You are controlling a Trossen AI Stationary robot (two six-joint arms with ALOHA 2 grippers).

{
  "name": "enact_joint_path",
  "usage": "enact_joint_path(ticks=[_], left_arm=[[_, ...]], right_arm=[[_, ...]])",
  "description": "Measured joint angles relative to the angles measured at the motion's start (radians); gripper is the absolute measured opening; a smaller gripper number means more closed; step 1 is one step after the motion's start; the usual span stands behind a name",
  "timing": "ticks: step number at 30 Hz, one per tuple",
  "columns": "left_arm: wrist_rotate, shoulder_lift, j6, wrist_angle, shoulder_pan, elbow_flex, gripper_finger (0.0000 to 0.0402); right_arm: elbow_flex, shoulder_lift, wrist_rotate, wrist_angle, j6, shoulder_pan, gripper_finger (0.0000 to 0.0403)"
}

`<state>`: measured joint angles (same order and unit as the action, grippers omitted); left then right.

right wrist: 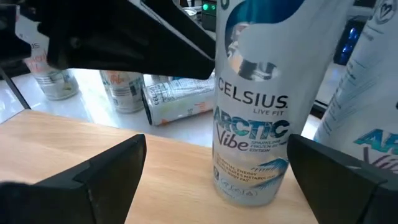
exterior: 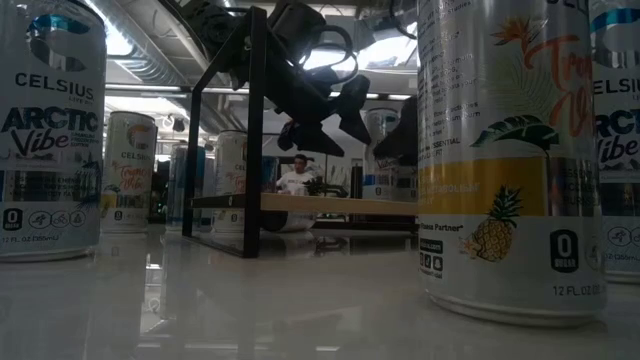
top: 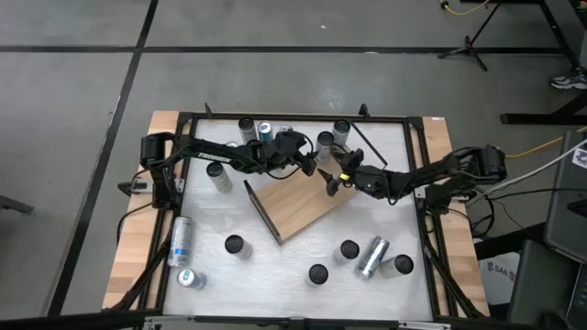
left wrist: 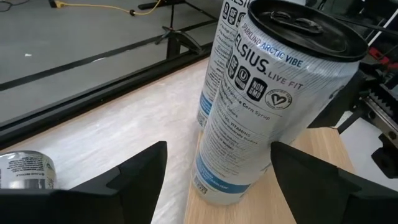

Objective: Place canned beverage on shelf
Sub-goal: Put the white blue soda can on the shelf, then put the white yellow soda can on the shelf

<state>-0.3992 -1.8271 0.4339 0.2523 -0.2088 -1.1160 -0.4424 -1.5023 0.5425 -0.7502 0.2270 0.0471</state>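
Left gripper (left wrist: 219, 149): over the shelf's (top: 293, 209) far edge; its 2 fingers stand apart, 1 on each side of the can, touching neither side.
Can (left wrist: 273, 93): 1 Celsius Arctic Vibe can, upright on the shelf, base just inside the board's edge.
Neighbour can (left wrist: 227, 37): upright just inside the shelf's edge, close behind the placed can.
Right gripper (right wrist: 217, 142): over the shelf on the can's other side, fingers spread wide, clamped on nothing.
Step in hand: judged to be release and withdrawal, as the can appears seated on the shelf.
Method: keep both pairs of fingers wide; back each arm away from the shelf in line with its own fingers, 1 arm at a time.
Risk: a tall, narrow can near the shelf's edge is likely to tip if clipped.
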Motion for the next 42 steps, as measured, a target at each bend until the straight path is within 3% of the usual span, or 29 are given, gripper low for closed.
enact_joint_path(ticks=[11,21,32,42], left_arm=[[0.001,0.0,0.0,0.0,0.0,0.0,0.0288],[0.001,0.016,-0.052,-0.014,0.0,0.0,0.0288],[0.001,0.188,-0.053,-0.201,-0.022,0.0,0.0288],[0.0,0.335,-0.054,-0.37,-0.154,0.0,0.0288]], right_arm=[[-0.001,-0.001,0.059,0.015,-0.001,0.0,0.0376],[-0.001,0.001,0.044,0.018,-0.001,-0.001,0.0376],[-0.001,0.015,0.014,0.02,-0.001,-0.001,0.0376],[0.0,0.015,0.014,0.04,0.001,-0.001,0.0376]])
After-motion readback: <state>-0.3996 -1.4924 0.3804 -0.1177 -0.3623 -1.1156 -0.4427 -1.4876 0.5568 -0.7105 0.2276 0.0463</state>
